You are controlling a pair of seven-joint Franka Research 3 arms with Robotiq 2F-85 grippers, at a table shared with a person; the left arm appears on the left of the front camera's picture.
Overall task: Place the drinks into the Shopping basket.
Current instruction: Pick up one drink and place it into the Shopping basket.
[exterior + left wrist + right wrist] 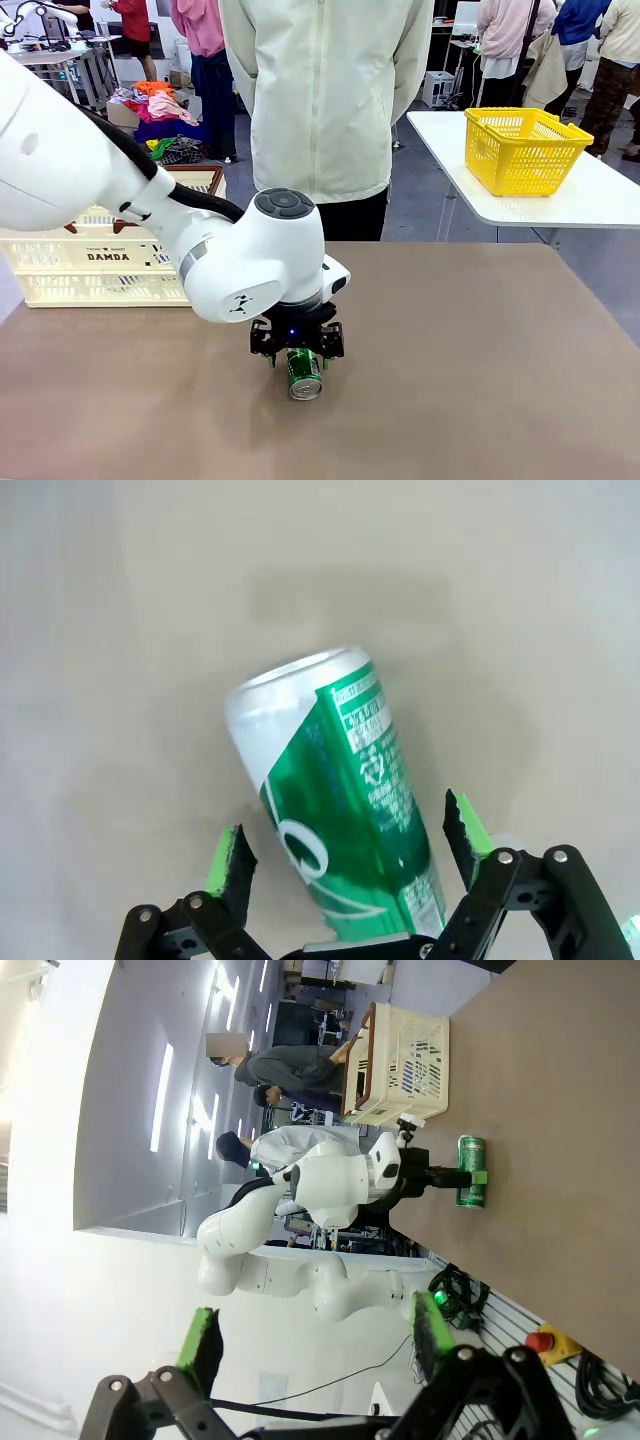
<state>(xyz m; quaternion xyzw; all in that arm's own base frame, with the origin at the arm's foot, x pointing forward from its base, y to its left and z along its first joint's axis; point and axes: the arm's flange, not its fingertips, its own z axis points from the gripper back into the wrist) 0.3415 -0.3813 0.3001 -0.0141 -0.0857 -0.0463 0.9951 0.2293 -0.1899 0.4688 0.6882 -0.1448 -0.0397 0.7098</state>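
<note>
A green drink can (304, 372) lies on its side on the brown table (480, 350), near the middle, its silver end facing my side. My left gripper (345, 842) hangs low over it, jaws wide apart, one green pad on either side of the can's body with a gap at each pad, so nothing is gripped yet. My right gripper (312, 1340) is raised well away from the table, its jaws also spread and holding nothing. The cream Shopping basket (95, 262) marked DAMDA sits at the table's far left, well apart from the can. I judge the task barely begun for this can: closing, lifting and carrying to the basket all remain. A person (325, 95) stands at the far side.
</note>
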